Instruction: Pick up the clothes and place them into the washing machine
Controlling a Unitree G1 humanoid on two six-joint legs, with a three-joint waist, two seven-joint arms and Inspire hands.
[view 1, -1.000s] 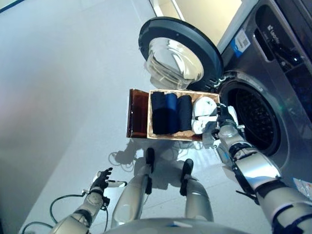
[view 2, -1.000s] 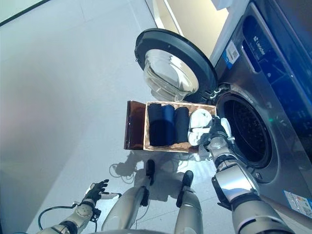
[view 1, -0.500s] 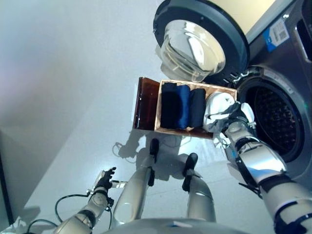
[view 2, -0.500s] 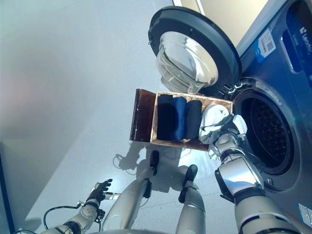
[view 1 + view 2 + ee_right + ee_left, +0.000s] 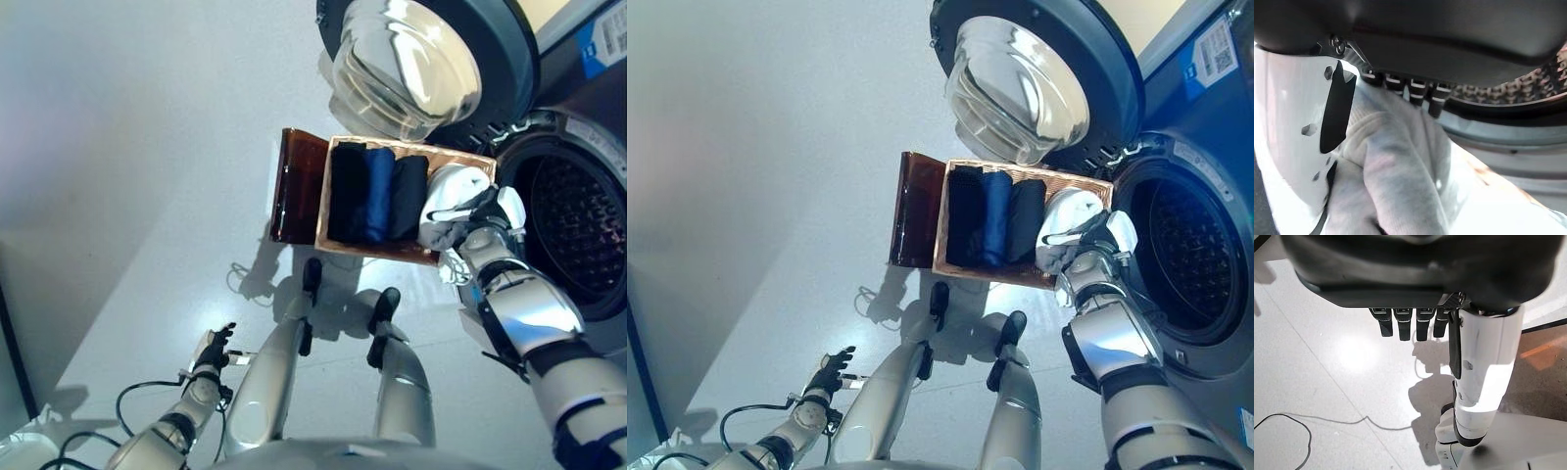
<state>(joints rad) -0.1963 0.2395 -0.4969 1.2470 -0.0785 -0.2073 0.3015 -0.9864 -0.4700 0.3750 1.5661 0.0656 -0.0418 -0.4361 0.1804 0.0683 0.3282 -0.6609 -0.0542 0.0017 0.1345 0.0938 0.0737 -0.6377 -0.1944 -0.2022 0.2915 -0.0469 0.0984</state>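
At the right end of the basket [image 5: 323, 211], beside the open washing machine [image 5: 578, 225], our right hand [image 5: 487, 217] reaches for the white garment [image 5: 453, 191], while our left hand [image 5: 214, 349] hangs with relaxed fingers above the floor.

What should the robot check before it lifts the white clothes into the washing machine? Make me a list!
1. Round grey washer door swung open: ok.
2. Dark drum opening free of anything in the way: ok.
3. Right hand curled on the white cloth bundle: not ok, its fingers are still spread.
4. Whole bundle clear of the woven basket: not ok, it sits at the basket's end.
5. Three dark folded clothes untangled from the white one: ok.
6. Left hand out of the way, low by the floor: ok.
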